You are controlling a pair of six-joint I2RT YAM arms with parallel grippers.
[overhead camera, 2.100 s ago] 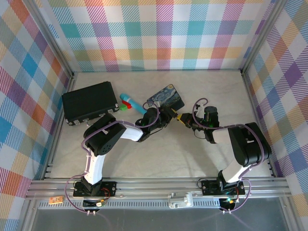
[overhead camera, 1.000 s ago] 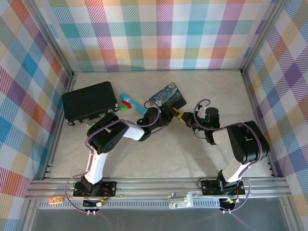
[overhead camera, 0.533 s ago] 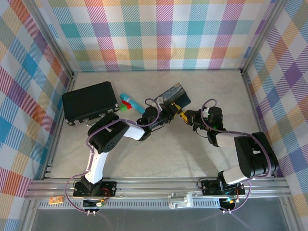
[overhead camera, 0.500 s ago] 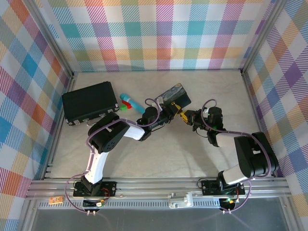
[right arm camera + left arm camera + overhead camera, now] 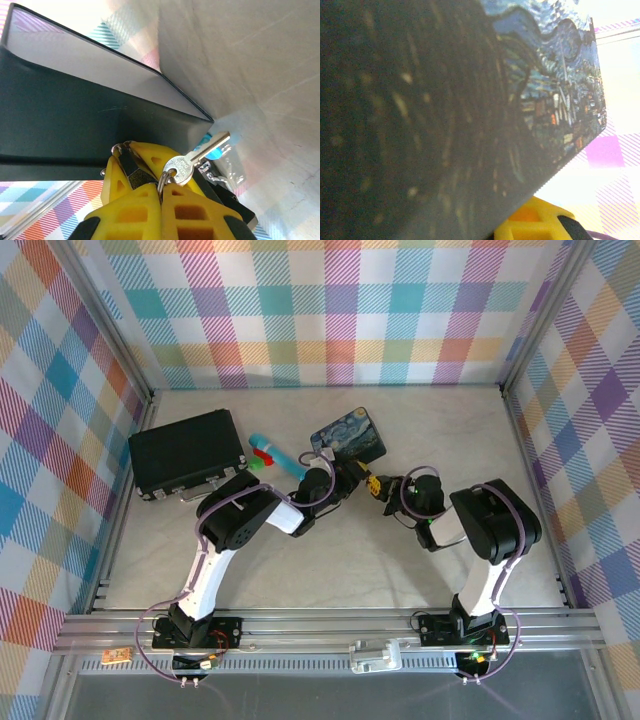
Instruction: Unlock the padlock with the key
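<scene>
The padlock (image 5: 129,168), a tiny dark body with a thin silver shackle, sits pinched between the left gripper's yellow fingers (image 5: 118,182) in the right wrist view. Beside it my right gripper (image 5: 161,187) is shut on the ring of the small silver key (image 5: 198,158). The key's blade points up and to the right, away from the padlock. From above, the left gripper (image 5: 352,478) and right gripper (image 5: 379,485) meet tip to tip just in front of the blue painted tin (image 5: 348,436). A yellow finger (image 5: 540,222) peeks out under the tin in the left wrist view.
The tin's dark side wall (image 5: 75,125) stands right behind both grippers, and its painted lid (image 5: 545,90) looms close in the left wrist view. A cyan stick (image 5: 268,452) and a black case (image 5: 188,452) lie to the left.
The blue tin, tipped up half a second ago, has tilted back. The right arm has folded in leftward, and both grippers stay together in front of the tin.
</scene>
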